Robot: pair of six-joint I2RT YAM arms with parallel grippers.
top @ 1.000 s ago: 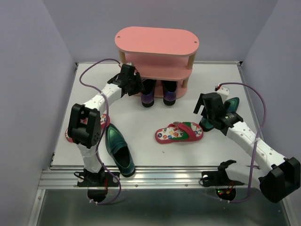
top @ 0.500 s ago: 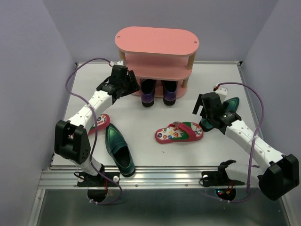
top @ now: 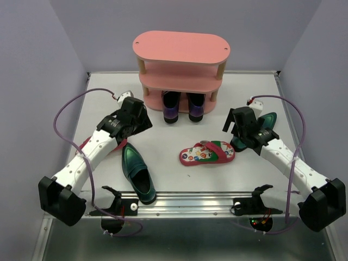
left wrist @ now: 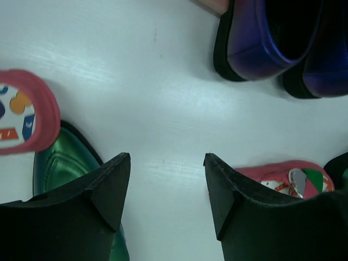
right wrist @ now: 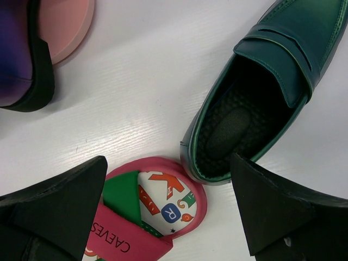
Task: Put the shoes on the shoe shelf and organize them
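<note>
The pink three-tier shoe shelf (top: 182,54) stands at the back. Two purple loafers (top: 171,106) (top: 196,106) sit side by side on its bottom board; both show in the left wrist view (left wrist: 266,38) (left wrist: 326,60). My left gripper (top: 142,120) (left wrist: 167,163) is open and empty above bare table, between a green loafer (top: 137,171) (left wrist: 57,168) and the shelf. One red flip-flop (top: 88,148) (left wrist: 30,111) lies partly under my left arm. My right gripper (top: 235,124) (right wrist: 168,160) is open and empty over the toe of the other flip-flop (top: 206,153) (right wrist: 157,209) and the heel of the second green loafer (top: 265,124) (right wrist: 255,109).
The table (top: 163,136) has grey walls on the left, back and right and a metal rail (top: 185,204) at its near edge. Purple cables loop over both arms. The shelf's top and middle boards hold nothing. A corner of the bottom board (right wrist: 65,22) shows in the right wrist view.
My left arm has drawn back from the shelf toward the near left, with its gripper open. The purple loafers stay on the bottom board. My right arm has barely moved.
</note>
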